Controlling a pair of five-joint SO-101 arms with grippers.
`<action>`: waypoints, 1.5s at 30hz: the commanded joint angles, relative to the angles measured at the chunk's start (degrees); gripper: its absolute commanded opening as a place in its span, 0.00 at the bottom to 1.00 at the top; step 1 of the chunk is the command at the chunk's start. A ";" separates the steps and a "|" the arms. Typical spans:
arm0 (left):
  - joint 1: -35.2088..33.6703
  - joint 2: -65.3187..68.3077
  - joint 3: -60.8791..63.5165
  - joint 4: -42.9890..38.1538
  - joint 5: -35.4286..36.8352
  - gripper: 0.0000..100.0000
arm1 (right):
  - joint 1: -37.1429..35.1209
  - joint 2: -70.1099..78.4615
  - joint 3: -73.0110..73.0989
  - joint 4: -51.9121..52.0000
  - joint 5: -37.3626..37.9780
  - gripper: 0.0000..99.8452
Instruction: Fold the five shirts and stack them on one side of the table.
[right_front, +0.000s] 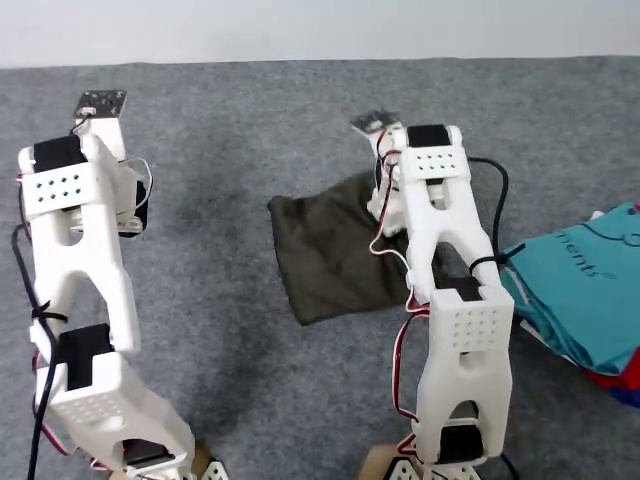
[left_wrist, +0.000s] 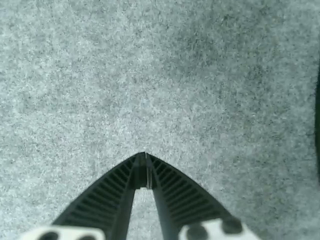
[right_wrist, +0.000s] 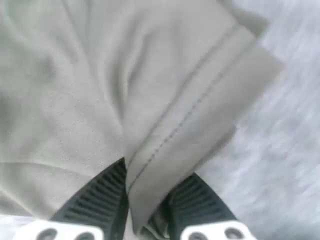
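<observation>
Nearest, the left tool (left_wrist: 145, 162) hangs pressed together over the bare grey felt table (right_front: 220, 150), apparently idle. Mid-table, the right tool (right_wrist: 155, 175) pinches the hem of the dark olive cloth shirt (right_front: 330, 260), probably to fold it. Teal and red shirts (right_front: 590, 290) wait at the right edge.

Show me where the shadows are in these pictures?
High view: soft, faint shadows lie on the grey mat beside the left arm. Right wrist view: dark creases shade the olive shirt, and its hem shadows the mat beside the right hand. Left wrist view: the mat looks patchy, with no sharp shadow.
</observation>
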 joint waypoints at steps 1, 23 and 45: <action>0.09 -3.69 -0.22 -0.62 0.18 0.00 | 1.01 0.84 -8.26 -2.33 10.29 0.01; -0.09 -3.69 -0.31 -0.44 0.09 0.00 | -5.41 25.36 -45.01 -10.42 32.79 0.18; 0.09 -3.69 -0.31 0.44 0.44 0.00 | -2.24 22.02 -59.52 5.49 -10.02 0.30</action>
